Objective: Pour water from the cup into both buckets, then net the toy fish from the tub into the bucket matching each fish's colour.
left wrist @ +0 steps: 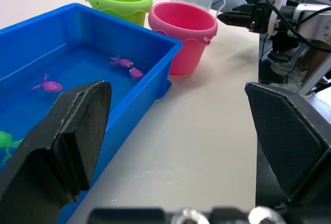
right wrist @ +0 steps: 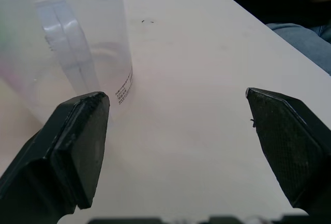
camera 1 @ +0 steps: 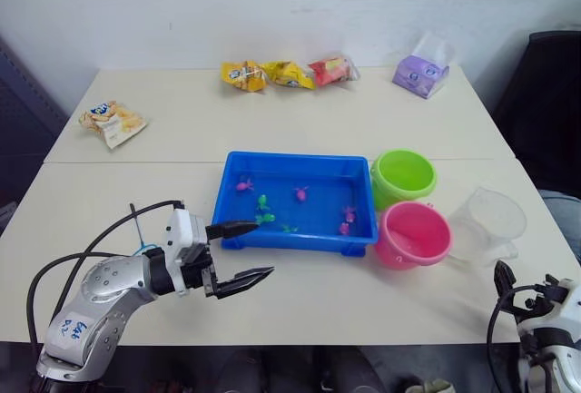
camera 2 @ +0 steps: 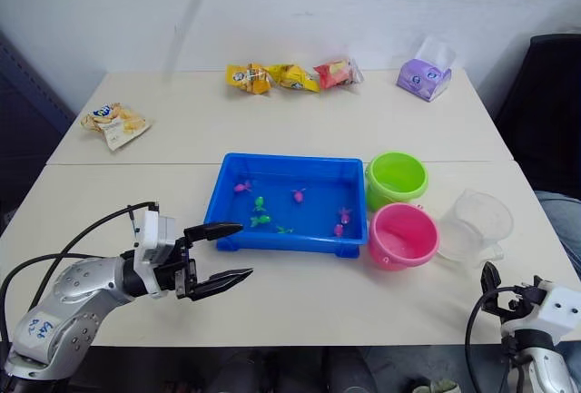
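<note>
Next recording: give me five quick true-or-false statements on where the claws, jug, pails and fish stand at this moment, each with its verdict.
1. The left claw is open and holds nothing. True.
2. The clear jug is gripped by the right claw. False: that claw is open, near the jug but not touching it.
3. The pink pail stands nearer the robot than the green pail. True.
4. All the fish are in the pails. False: pink fish and green fish lie in the blue tub.
5. The jug stands on the table, to the right of the pink pail. True.
</note>
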You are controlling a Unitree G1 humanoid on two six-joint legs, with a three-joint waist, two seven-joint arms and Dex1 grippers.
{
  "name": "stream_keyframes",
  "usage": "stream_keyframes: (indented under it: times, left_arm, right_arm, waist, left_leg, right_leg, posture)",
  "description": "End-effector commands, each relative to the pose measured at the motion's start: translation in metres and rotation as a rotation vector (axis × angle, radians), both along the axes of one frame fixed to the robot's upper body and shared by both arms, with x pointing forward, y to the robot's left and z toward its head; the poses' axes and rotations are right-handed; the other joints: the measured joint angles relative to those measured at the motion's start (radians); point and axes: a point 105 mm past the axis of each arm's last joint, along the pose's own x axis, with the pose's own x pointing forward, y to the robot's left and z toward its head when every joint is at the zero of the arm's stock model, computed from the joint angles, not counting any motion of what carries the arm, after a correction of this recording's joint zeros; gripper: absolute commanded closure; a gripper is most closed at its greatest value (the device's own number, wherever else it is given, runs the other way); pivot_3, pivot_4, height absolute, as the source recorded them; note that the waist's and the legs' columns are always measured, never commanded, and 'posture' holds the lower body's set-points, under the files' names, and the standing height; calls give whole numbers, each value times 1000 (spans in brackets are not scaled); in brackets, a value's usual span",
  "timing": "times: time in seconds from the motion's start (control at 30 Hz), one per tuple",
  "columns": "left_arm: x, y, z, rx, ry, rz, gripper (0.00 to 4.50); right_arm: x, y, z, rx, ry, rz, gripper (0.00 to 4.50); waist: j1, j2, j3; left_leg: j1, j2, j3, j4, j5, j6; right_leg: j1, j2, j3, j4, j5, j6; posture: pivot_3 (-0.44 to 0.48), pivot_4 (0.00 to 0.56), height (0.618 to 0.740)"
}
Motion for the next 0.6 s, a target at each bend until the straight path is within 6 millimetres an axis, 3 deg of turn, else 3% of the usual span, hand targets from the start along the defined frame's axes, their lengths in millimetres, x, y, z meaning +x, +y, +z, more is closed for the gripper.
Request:
stream_keyframes:
  times: [0.03, 0.33, 0.6]
  left_arm:
    - [-3, 0, 8, 6, -52, -4, 46]
    - [-3, -1, 7, 16, -46, -25, 46]
    - [-1, -5, 11, 7, -64, -56, 46]
  right_arm:
    - [-6, 7, 6, -4, -12, 16, 0]
    - [-11, 27, 9, -21, -30, 67, 0]
    - [16, 22, 18, -47, -73, 42, 0]
  waist:
    - [0, 0, 0]
    - [-1, 0, 0]
    - [0, 0, 0]
  left_leg:
    - [0, 0, 0, 0, 0, 0]
    - [0, 0, 0, -1, 0, 0]
    - [0, 0, 0, 0, 0, 0]
  right_leg:
    - [0, 0, 0, 0, 0, 0]
    - [0, 0, 0, 0, 0, 0]
    - [-1, 0, 0, 0, 0, 0]
  posture:
    - [0, 150, 740]
    - [0, 150, 740]
    - [0, 150, 740]
